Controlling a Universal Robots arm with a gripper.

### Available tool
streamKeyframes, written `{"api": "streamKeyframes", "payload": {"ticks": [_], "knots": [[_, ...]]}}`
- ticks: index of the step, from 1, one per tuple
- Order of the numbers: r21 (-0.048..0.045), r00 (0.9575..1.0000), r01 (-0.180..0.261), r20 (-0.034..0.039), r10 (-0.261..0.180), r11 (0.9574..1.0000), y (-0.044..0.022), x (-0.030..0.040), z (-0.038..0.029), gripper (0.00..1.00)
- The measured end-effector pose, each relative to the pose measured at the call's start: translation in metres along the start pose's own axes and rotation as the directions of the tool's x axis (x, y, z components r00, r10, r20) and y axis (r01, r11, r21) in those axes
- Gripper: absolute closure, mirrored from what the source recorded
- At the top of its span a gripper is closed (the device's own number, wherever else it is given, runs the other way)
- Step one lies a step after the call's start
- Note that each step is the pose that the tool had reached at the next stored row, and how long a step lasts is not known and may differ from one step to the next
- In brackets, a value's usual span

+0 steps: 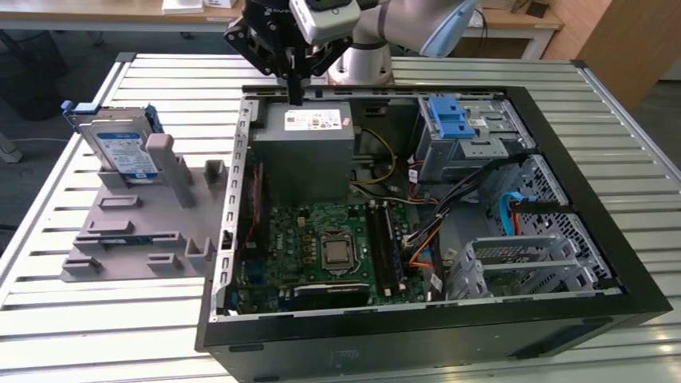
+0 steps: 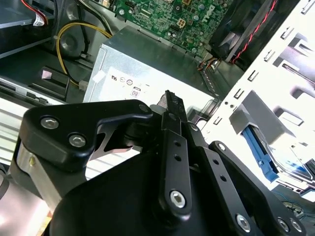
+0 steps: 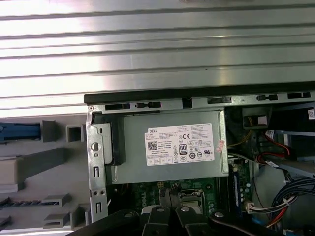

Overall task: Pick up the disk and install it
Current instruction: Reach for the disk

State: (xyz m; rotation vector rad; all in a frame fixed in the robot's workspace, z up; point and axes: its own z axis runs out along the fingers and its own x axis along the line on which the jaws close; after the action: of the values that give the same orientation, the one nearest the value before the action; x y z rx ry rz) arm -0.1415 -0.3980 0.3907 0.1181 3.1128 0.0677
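The disk [image 1: 120, 150], a silver drive with a white-and-blue label in a blue carrier, stands on edge in a grey fixture [image 1: 139, 231] at the exterior view's left, outside the computer case. My gripper [image 1: 295, 97] hangs over the case's back edge, above the grey power supply [image 1: 309, 152], well apart from the disk. Its fingers are shut together with nothing between them, as both wrist views show [image 2: 169, 94] [image 3: 169, 189]. The second wrist view catches the disk's blue carrier [image 2: 258, 147] behind a grey fixture post. In the first wrist view the carrier edge [image 3: 19, 132] is seen.
The open computer case [image 1: 627, 263] lies on a slatted metal table [image 1: 64, 319], with a motherboard [image 1: 330, 247], cables and a blue-latched drive bay [image 1: 452, 120] inside. The fixture carries several empty grey slots and posts. Desks stand beyond the table.
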Motion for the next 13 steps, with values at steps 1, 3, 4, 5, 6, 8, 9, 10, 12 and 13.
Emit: {"api": "streamKeyframes", "payload": {"ticks": [1, 3, 4, 5, 6, 8, 9, 10, 12, 13], "knots": [[0.0, 1.0, 0.0, 0.0, 0.0, 1.0, 0.0, 0.0002, 0.0, 0.89], [0.0, 1.0, 0.0, 0.0, 0.0, 1.0, -0.0001, 0.0013, 0.0002, 0.89], [0.0, 1.0, 0.0, -0.0001, 0.0, 1.0, -0.0001, 0.0014, 0.0002, 0.89], [0.0, 1.0, 0.0, 0.0, 0.0, 1.0, -0.0001, 0.0015, 0.0002, 0.89], [0.0, 1.0, 0.0, -0.0001, 0.0, 1.0, -0.0001, 0.0017, 0.0002, 0.89], [0.0, 1.0, 0.0, -0.0001, 0.0, 1.0, -0.0002, 0.0022, 0.0003, 0.89], [0.0, 1.0, 0.0, 0.0, 0.0, 1.0, -0.0002, 0.0025, 0.0003, 0.89], [0.0, 1.0, 0.0, 0.0, 0.0, 1.0, -0.0002, 0.0029, 0.0003, 0.89], [0.0, 1.0, 0.0, 0.0, 0.0, 1.0, 0.0, 0.0042, 0.0003, 0.89], [0.0, 1.0, 0.0, 0.0, 0.0, 1.0, 0.0, 0.0049, 0.0002, 0.89]]}}
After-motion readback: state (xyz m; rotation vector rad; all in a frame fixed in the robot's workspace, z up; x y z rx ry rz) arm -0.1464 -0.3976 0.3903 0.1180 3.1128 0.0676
